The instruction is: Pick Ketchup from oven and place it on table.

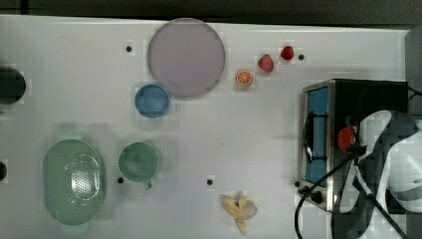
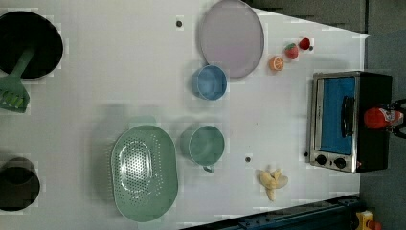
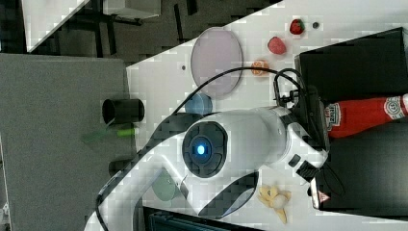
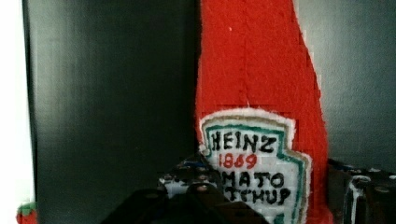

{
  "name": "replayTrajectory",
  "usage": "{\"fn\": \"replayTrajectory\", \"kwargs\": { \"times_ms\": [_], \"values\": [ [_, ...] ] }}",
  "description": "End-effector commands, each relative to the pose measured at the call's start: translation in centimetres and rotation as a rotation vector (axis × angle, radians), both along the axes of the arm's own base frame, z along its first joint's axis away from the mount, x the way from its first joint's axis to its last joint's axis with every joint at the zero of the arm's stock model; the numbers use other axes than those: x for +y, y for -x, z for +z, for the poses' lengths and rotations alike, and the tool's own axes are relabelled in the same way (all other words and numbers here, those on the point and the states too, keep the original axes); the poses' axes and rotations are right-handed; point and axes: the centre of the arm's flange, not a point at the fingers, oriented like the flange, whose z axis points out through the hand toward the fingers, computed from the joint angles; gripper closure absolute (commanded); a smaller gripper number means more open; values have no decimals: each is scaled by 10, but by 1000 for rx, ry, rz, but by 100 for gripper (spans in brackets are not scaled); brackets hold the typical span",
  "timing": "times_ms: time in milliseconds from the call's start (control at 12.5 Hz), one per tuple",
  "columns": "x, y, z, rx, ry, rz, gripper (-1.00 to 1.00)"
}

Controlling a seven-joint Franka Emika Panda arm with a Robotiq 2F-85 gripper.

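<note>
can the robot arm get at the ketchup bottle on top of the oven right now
Probably yes. The ketchup bottle lies on the oven's black top with nothing covering it, and the gripper is already at its lower end.

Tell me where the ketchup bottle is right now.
The ketchup bottle lies on the oven's black roof at the left view's right edge, above the door handle, with the gripper around it.
</note>
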Motion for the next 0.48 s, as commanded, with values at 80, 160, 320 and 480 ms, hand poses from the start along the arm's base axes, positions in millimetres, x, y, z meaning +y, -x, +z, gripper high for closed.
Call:
{"fn": "replayTrajectory", "kwargs": {
  "times_ms": [80, 160, 320, 480],
  "values": [
    [3, -14, 15, -35, 18, -6, -27],
    [3, -17, 23, -43, 26, 2, -27],
    [9, -31, 53, -67, 60, 64, -27],
    [26, -47, 94, -79, 89, 168, -27]
  ]
}}
